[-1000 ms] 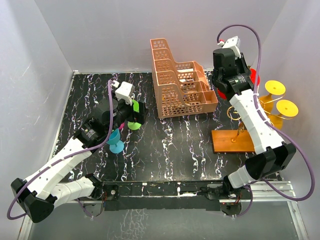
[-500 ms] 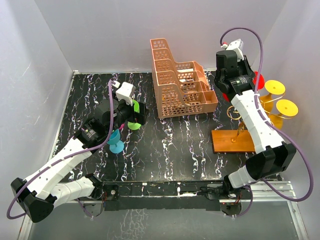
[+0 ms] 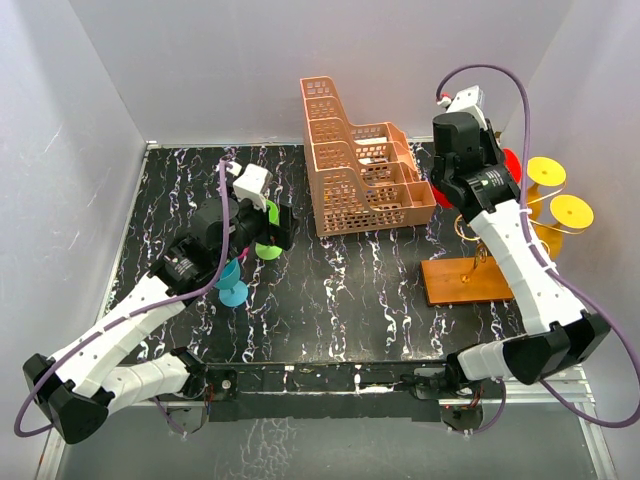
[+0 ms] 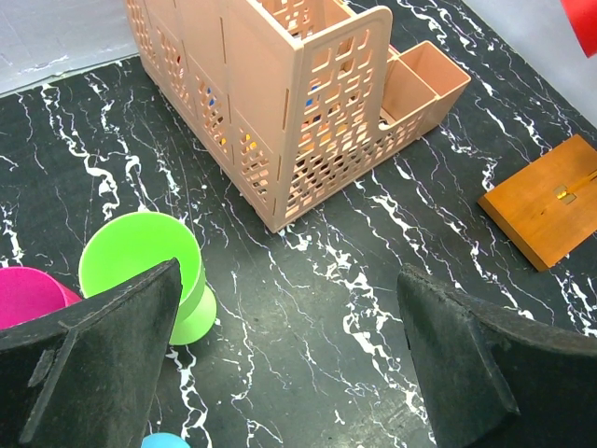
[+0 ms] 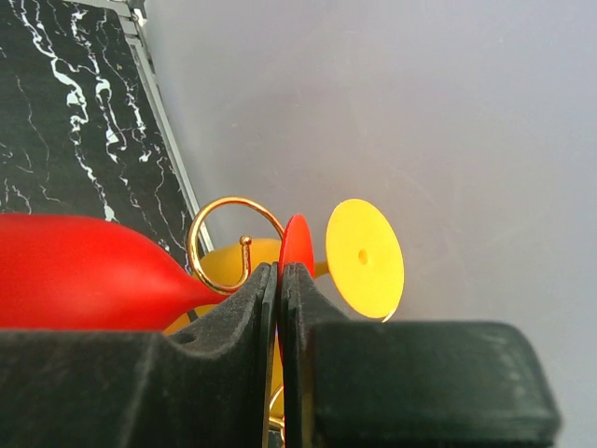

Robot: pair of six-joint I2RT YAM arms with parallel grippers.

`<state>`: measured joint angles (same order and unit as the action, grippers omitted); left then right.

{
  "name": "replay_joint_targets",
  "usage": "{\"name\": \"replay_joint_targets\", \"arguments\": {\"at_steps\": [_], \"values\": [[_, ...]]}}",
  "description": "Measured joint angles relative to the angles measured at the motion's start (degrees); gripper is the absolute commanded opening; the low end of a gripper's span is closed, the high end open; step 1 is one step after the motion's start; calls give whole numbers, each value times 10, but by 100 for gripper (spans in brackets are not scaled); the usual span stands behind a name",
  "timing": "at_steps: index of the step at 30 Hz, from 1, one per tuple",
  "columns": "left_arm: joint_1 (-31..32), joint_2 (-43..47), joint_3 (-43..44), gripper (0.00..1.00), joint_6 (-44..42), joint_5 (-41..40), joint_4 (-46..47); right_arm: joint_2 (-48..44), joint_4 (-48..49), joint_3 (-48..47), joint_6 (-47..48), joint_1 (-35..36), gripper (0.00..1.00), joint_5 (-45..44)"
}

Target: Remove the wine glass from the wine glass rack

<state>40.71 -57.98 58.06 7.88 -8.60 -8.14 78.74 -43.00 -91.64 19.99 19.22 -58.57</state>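
My right gripper (image 5: 280, 273) is shut on the thin foot disc of a red wine glass (image 5: 84, 271), which lies sideways with its bowl to the left. In the top view the red wine glass (image 3: 511, 160) peeks out beside the right gripper (image 3: 487, 178) at the back right. A curled gold hook (image 5: 229, 229) of the wine glass rack sits right by the glass's stem; I cannot tell if they touch. The rack's brown base (image 3: 465, 282) lies below. Two yellow glasses (image 3: 560, 195) hang on it. My left gripper (image 4: 289, 289) is open over the table, far left of the rack.
A peach lattice basket (image 3: 360, 170) stands at the back centre, close to the right arm. A green cup (image 4: 140, 266), a pink cup (image 4: 28, 294) and a blue glass (image 3: 232, 283) sit by the left gripper. The right wall is close behind the rack.
The right wrist has shifted a little toward the front with the red glass in its grip, and the arm's elbow has swung right. The left arm has not moved.
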Motion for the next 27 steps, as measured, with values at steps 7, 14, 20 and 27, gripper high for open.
{"name": "replay_joint_targets", "arguments": {"at_steps": [7,14,20,27], "values": [[0,-19,0,97,0,0,0,-25,-2,18,-1,11,8,5],[0,-26,0,97,0,0,0,-26,-27,9,-31,21,8,55],[0,-26,0,97,0,0,0,-27,-36,-12,-61,22,8,90],[0,-28,0,97,1,0,0,-21,-46,-42,-84,22,8,104]]}}
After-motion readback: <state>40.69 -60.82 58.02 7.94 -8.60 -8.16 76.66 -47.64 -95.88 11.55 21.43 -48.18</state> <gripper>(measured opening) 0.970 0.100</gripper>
